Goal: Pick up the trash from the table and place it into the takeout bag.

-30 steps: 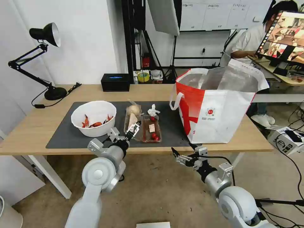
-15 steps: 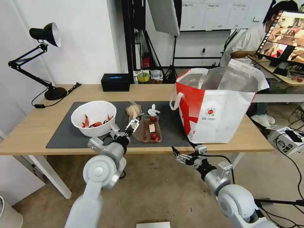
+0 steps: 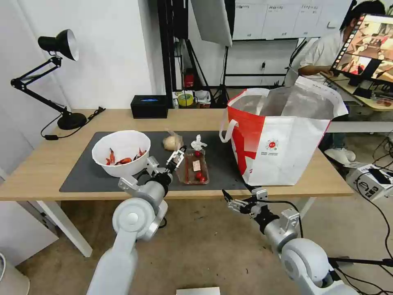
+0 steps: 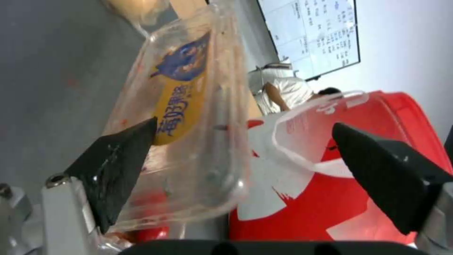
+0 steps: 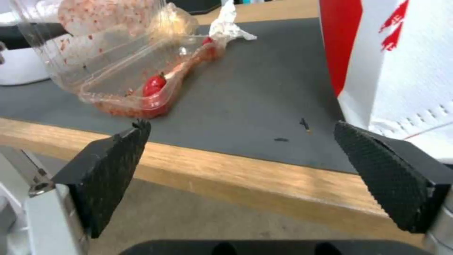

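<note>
On the dark mat of the table [image 3: 41,172] the trash lies in a row. A white bowl [image 3: 121,157] holds red shells. Beside it are the wrapped bun [image 3: 172,142], the crumpled tissue [image 3: 198,143] and the clear hinged tray [image 3: 195,168]. My left gripper [image 3: 176,157] is open just left of the tray. In the left wrist view the tray's raised lid [image 4: 198,117] stands between the spread fingers [image 4: 118,166], close to one of them. The takeout bag [image 3: 282,135] stands open at the right. My right gripper [image 3: 232,203] is open just in front of the table's front edge.
A black desk lamp [image 3: 61,73] stands at the table's back left and a black box [image 3: 149,106] at the back middle. The bag's loop handle [image 3: 226,129] hangs toward the tray. The right wrist view looks over the table edge [image 5: 236,170] at the tray [image 5: 132,81].
My left gripper has moved forward and a little right, up to the tray's lid. The right arm has hardly moved.
</note>
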You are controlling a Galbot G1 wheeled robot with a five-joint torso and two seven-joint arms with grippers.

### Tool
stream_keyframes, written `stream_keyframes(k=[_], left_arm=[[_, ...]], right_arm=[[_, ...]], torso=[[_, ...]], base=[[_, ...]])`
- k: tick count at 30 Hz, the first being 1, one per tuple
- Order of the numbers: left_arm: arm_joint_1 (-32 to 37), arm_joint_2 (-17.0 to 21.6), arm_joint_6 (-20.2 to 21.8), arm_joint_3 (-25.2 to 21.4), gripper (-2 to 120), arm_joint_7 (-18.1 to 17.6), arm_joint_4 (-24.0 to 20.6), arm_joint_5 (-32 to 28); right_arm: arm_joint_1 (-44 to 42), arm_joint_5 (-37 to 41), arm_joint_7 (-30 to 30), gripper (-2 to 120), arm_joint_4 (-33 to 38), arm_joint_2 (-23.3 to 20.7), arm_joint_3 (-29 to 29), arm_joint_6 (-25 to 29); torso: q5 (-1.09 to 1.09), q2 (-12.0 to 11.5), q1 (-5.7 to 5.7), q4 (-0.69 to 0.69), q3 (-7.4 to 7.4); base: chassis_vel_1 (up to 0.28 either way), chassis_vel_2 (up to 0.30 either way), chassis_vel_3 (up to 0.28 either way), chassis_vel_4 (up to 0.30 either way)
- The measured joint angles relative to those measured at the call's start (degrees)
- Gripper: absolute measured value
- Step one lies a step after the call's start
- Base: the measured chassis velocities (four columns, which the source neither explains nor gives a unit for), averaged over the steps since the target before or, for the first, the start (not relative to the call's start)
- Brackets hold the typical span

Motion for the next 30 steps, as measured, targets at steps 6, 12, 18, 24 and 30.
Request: stream_keyframes(k=[6, 12, 18, 24, 30], left_arm=[[-1.2, -0.6, 0.0, 1.9, 100, 0.0, 1.6, 0.8], [-4.1, -0.7, 0.3, 4.8, 100, 0.2, 3.3, 2.0], [-5.7, 1.2, 0.6, 6.6, 100, 4.2, 5.0, 8.3], [-7.1, 5.0, 0.4, 8.8, 95, 13.1, 7.7, 22.4], [-7.6, 13.4, -3.6, 10.5, 70, 31.5, 11.5, 45.7]], right_arm=[[-0.7, -0.9, -0.5, 100, 0.4, 0.2, 0.7, 0.7], [-2.8, -1.0, -0.6, 100, 2.8, 0.3, 2.9, 0.9], [-4.8, -0.7, -0.8, 100, 4.5, 0.1, 5.3, 1.1], [-5.9, 0.7, -0.9, 100, 5.3, -1.0, 7.2, 1.6], [-3.1, 5.9, 0.2, 100, 5.6, -3.4, 6.1, 1.1]], torso=[[0.01, 0.0, 0.00, 0.00, 0.00], [0.00, 0.0, 0.00, -0.01, 0.00], [0.00, 0.0, 0.00, -0.01, 0.00], [-0.01, 0.0, 0.00, -0.01, 0.00], [-0.01, 0.0, 0.00, 0.00, 0.00]], base=[[0.000, 0.000, 0.000, 0.000], [0.000, 0.000, 0.000, 0.000], [0.000, 0.000, 0.000, 0.000], [0.000, 0.000, 0.000, 0.000], [0.000, 0.000, 0.000, 0.000]])
